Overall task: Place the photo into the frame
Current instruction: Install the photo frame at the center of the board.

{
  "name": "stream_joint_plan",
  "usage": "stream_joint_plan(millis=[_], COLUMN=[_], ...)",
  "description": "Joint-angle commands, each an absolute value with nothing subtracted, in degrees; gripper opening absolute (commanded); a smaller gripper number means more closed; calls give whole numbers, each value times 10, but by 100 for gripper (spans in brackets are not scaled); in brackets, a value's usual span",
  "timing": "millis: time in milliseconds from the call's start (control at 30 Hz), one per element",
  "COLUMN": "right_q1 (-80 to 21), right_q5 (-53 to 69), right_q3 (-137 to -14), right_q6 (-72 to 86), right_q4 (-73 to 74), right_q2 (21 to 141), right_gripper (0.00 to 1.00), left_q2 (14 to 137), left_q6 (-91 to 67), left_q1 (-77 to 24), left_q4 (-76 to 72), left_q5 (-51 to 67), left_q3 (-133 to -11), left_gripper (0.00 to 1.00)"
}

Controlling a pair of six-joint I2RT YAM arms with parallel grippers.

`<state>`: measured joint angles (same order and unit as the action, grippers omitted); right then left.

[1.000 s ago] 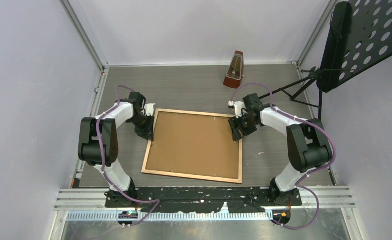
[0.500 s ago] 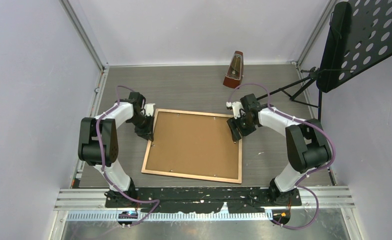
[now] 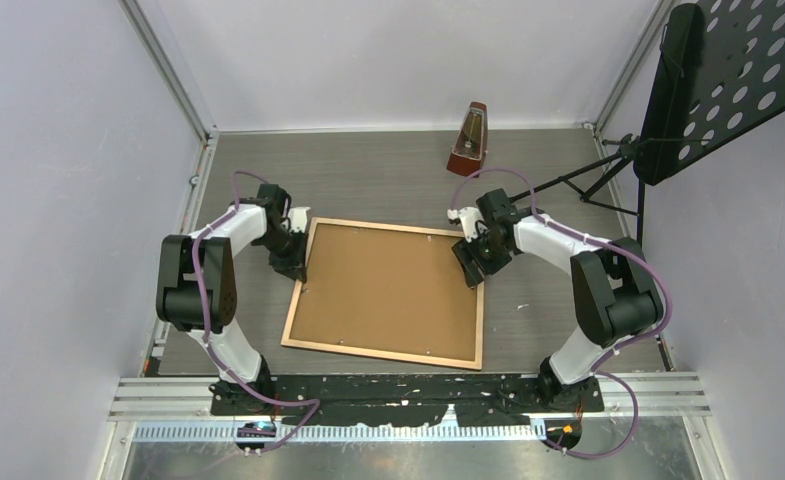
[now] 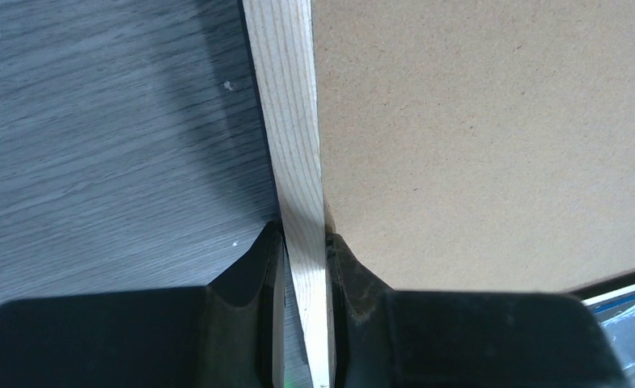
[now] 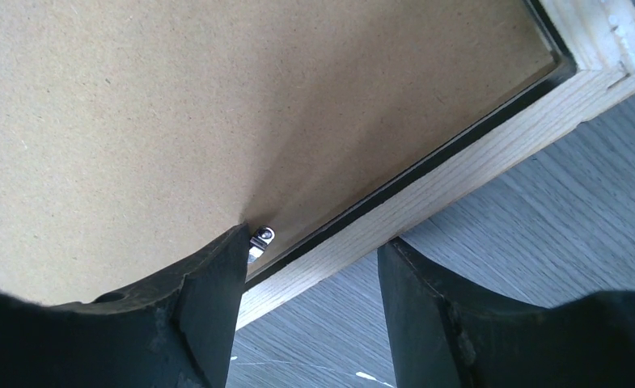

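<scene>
The frame [image 3: 482, 330] lies face down on the table, its light wood rear border [image 4: 291, 121] up and a brown hardboard backing [image 3: 388, 290] inside it. The photo is out of view. My left gripper [image 3: 293, 265] is shut on the frame's left border, one finger on each side of the wood [image 4: 304, 234]. My right gripper [image 3: 471, 262] is open near the far right corner. It straddles the right border [image 5: 476, 158]. Its inner fingertip [image 5: 217, 267] rests on the backing [image 5: 176, 105] beside a small metal clip [image 5: 260, 240].
A wooden metronome [image 3: 469, 140] stands at the back of the table. A black perforated music stand [image 3: 728, 80] rises at the right, its legs [image 3: 593, 180] reaching toward my right arm. Lilac walls close in on three sides.
My right wrist has shifted a little to the left over the frame's right edge, and the frame has barely moved. The left arm has held still.
</scene>
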<state>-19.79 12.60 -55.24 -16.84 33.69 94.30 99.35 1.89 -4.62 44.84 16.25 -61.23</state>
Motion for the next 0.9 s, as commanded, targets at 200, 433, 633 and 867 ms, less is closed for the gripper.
stream_joint_plan(millis=[200, 433, 633, 867], right_q1=[-219, -218, -219, -214], right_q5=[132, 130, 144, 167], right_q3=[-552, -563, -576, -599], right_q6=[-219, -231, -229, -198], right_q4=[380, 385, 390, 390], right_q2=[933, 931, 931, 915], right_gripper=[56, 46, 47, 60], left_q2=[973, 973, 973, 973], left_q6=[25, 25, 25, 25], left_q1=[-48, -49, -48, -48], left_q4=[441, 442, 442, 441], left_q5=[200, 202, 202, 206], left_q3=[-617, -616, -617, -617], left_gripper=[1, 1, 1, 1])
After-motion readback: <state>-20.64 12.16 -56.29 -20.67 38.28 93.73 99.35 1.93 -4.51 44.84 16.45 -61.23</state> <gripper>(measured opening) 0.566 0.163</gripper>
